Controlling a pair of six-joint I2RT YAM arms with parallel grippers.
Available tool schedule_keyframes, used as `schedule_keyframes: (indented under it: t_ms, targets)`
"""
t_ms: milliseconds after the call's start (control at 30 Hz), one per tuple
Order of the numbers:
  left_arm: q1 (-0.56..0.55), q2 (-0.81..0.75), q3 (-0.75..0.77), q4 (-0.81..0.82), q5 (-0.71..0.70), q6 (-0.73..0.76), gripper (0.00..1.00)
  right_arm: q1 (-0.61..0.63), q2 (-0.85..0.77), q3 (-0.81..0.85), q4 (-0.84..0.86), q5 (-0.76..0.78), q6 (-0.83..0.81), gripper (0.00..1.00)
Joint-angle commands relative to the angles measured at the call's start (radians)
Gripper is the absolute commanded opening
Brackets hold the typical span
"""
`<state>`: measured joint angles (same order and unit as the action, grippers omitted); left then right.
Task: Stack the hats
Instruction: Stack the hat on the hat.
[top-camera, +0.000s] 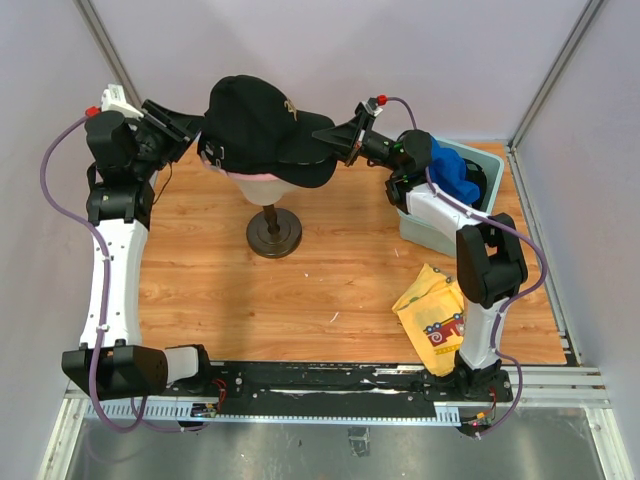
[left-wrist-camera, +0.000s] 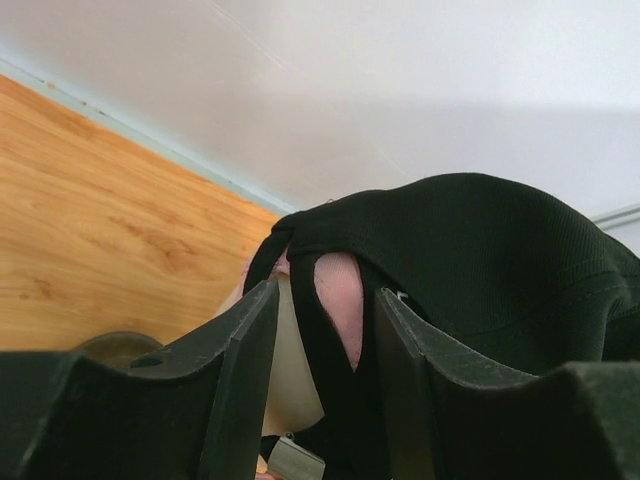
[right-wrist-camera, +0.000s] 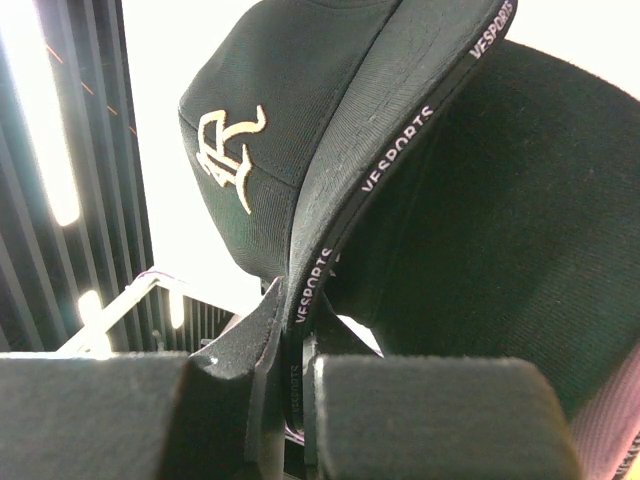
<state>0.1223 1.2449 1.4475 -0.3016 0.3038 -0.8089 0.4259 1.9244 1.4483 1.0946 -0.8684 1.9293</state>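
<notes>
The right claw (right-wrist-camera: 298, 315) is clenched on the edge of the curved brim (right-wrist-camera: 370, 110) of a black fabric baseball cap (top-camera: 250, 120), with the brim edge pinched between its two fingers. White lettering (right-wrist-camera: 400, 150) reading "VESPORTS" is printed three times along that edge, just above the grip. A cream embroidered monogram (right-wrist-camera: 230, 150) is sewn on the crown beyond the fingers; its letters cannot be read with certainty. The left claw (left-wrist-camera: 328, 295) is held about half open at the back of the same cap, with the black back strap (left-wrist-camera: 335, 385) between its parted fingers. No firm squeeze can be seen. A pink cap (top-camera: 262, 177) is worn beneath the black one on a cream mannequin head (left-wrist-camera: 290, 380) between the two claws. A bright blue cap (top-camera: 455, 172) lies in a pale plastic bin (top-camera: 490, 160) behind the right claw.
</notes>
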Motion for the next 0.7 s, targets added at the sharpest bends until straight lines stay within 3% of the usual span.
schedule_keyframes:
  t_ms: [0,200,467,600,667]
  targets:
    - [0.003,-0.005,0.006,-0.049,-0.057,0.023,0.47,0.013,0.032,0.006,-0.029,-0.137,-0.029,0.03]
    - [0.003,-0.018,-0.007,-0.047,-0.086,0.012,0.48,0.013,0.031,0.008,-0.029,-0.14,-0.028,0.04]
    - [0.004,0.008,0.005,0.004,-0.001,0.017,0.47,0.013,0.036,0.022,-0.033,-0.145,-0.029,0.04]
    - [0.003,0.039,0.024,0.0,0.051,0.031,0.41,0.014,0.041,0.038,-0.04,-0.15,-0.029,0.04]
    - [0.002,0.053,0.028,-0.004,0.08,0.037,0.32,0.014,0.045,0.044,-0.045,-0.154,-0.031,0.04]
